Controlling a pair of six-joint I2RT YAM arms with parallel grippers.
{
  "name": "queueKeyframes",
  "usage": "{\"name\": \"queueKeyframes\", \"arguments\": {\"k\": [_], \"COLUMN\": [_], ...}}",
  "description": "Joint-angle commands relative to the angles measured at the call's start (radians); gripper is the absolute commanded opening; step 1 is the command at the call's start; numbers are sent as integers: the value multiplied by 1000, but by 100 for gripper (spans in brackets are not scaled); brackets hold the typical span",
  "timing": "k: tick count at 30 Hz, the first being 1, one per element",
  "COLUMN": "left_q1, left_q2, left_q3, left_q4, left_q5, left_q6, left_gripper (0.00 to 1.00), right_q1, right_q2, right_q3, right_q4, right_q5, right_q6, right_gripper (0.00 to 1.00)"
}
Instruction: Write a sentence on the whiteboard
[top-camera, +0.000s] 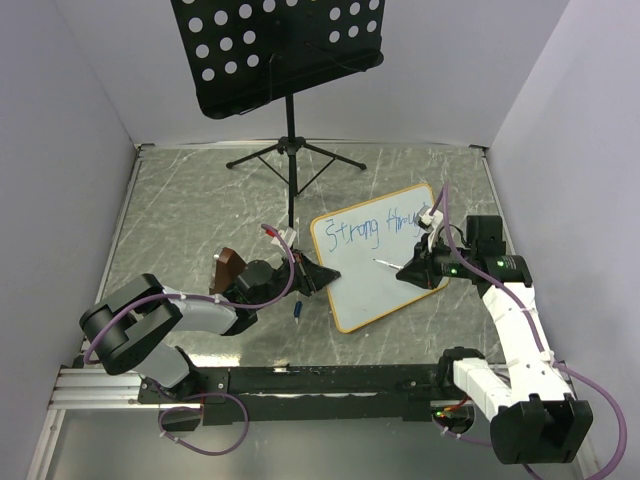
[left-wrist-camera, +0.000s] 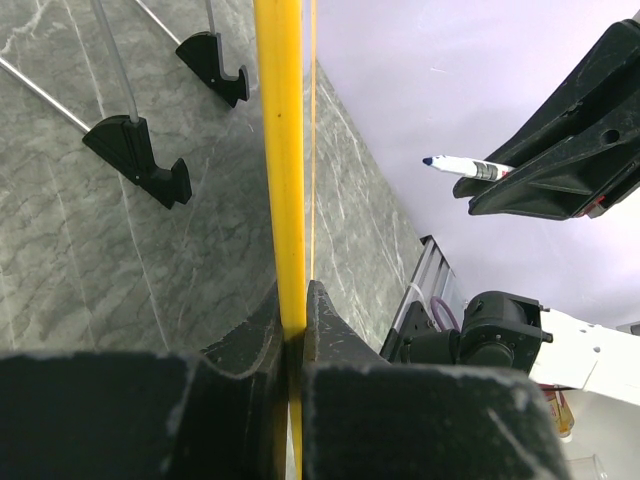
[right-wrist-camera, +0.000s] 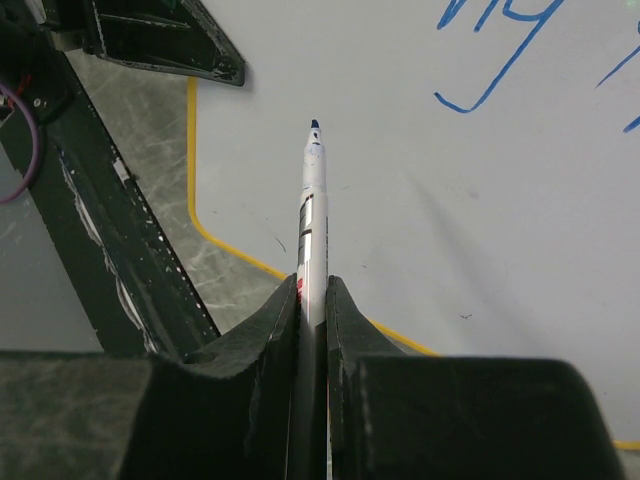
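Observation:
The whiteboard (top-camera: 380, 275) lies tilted on the table, white with a yellow-orange frame. One line of blue writing (top-camera: 368, 229) starting "Strong" runs along its top; its end is hidden behind my right arm. My left gripper (top-camera: 318, 279) is shut on the board's left frame edge (left-wrist-camera: 283, 150), as the left wrist view (left-wrist-camera: 295, 300) shows. My right gripper (top-camera: 412, 268) is shut on a white marker (right-wrist-camera: 314, 200) with a blue tip. The tip sits some way off the blank white surface (right-wrist-camera: 470, 230) below the writing (right-wrist-camera: 495, 60). The marker (left-wrist-camera: 462, 166) also shows in the left wrist view.
A black perforated music stand (top-camera: 280, 50) stands at the back, its tripod feet (left-wrist-camera: 140, 155) on the marbled table behind the board. A small blue cap (top-camera: 299, 311) lies near the board's lower left corner. A brown object (top-camera: 229, 266) sits by my left wrist.

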Motion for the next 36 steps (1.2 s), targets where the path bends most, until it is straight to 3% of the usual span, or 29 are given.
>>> {"name": "queueKeyframes", "arguments": {"k": [1, 11, 21, 29, 36], "left_q1": [0, 0, 0, -1, -3], "left_q2": [-9, -4, 17, 17, 22], "left_q3": [43, 45, 61, 51, 57], "left_q4": [69, 69, 71, 88, 86], "left_q5": [26, 26, 38, 27, 29], "left_q6": [14, 3, -22, -39, -39], "left_gripper": [1, 1, 1, 1, 1], "right_q1": [9, 44, 253, 290, 314], "right_q2": [-16, -21, -13, 11, 47], "right_q3": [-1, 1, -32, -53, -46], "right_q4": [18, -10, 105, 197, 217], "right_q5": [-9, -13, 194, 359, 403], "right_q6": [-20, -70, -4, 88, 109], "right_gripper": [0, 0, 0, 0, 0]}}
